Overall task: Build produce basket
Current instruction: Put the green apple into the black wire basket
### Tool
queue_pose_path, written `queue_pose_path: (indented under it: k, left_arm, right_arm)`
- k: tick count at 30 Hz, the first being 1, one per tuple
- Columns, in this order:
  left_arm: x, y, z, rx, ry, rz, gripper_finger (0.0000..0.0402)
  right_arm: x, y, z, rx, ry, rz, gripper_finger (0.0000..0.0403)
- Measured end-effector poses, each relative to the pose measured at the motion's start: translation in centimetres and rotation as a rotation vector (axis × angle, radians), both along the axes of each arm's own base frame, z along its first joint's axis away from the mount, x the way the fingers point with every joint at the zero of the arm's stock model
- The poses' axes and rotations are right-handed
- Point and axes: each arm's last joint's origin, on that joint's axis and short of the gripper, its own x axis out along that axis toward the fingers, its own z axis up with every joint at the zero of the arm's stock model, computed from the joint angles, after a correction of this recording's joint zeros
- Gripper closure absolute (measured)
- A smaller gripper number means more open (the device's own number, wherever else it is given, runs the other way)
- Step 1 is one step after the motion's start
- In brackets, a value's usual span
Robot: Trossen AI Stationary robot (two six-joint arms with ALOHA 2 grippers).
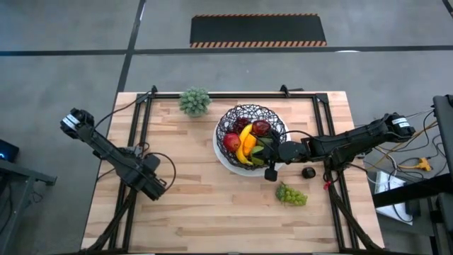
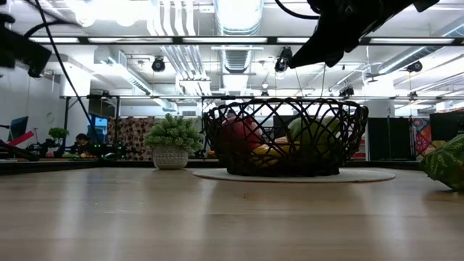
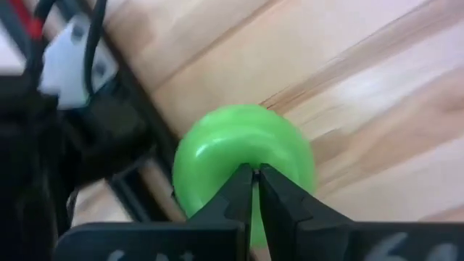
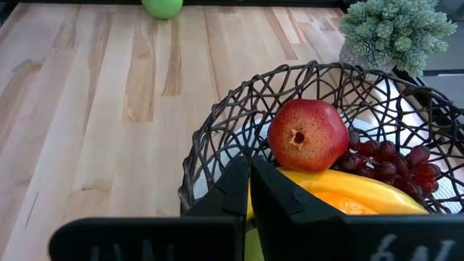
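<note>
Pale wooden tabletop (image 1: pixel 212 212) carries green grapes (image 1: pixel 291 195) near its front right. Behind them, the right gripper (image 4: pixel 250 190), fingers pressed together and empty, hangs over the basket (image 1: pixel 249 113) of produce (image 1: pixel 244 139). Left gripper (image 3: pixel 256 190), likewise clenched, holds a green apple (image 3: pixel 243 156) by its stem. Farthest, a potted plant (image 1: pixel 195 100).

The left gripper (image 1: pixel 157 185) sits lower left of the frame, fingers pressed together. The right gripper (image 1: pixel 272 170), right of centre, has its fingers closed too.
</note>
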Motion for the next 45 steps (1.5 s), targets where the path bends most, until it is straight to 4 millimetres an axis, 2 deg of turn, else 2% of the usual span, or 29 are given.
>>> queue_pose_path:
  k: [5,8,13,19,25,33,39,45]
  left_arm:
    - [1.1,-0.4,2.0,0.039,-0.114,-0.158,0.0400]
    - [2.1,-0.8,3.3,0.086,-0.210,-0.312,0.0401]
    - [4.8,-1.5,6.1,0.198,-0.476,-0.542,0.0401]
    - [8.3,-0.5,9.8,0.295,-0.658,-0.718,0.0401]
    - [11.7,2.0,12.4,0.384,-0.718,-0.909,0.0401]
    - [16.4,7.5,12.5,0.353,-0.645,-1.053,0.0401]
    - [20.3,11.1,12.6,0.349,-0.604,-1.166,0.0401]
    - [23.7,14.7,12.8,0.394,-0.521,-1.194,0.0402]
  right_arm:
    - [0.0,0.0,0.0,0.000,0.002,0.000,0.0394]
    - [0.0,0.0,-0.1,-0.001,0.005,0.000,0.0394]
    - [-0.3,-0.1,-0.4,-0.004,0.046,-0.004,0.0394]
    - [-0.4,0.1,-0.7,0.005,0.063,-0.011,0.0394]
    - [-1.1,0.7,-0.3,0.007,0.067,0.017,0.0394]
    - [-3.2,1.5,0.5,0.058,0.029,0.039,0.0394]
    - [-4.7,1.2,0.0,0.105,0.021,0.015,0.0394]
    - [-5.2,1.0,-0.8,0.134,0.019,-0.005,0.0394]
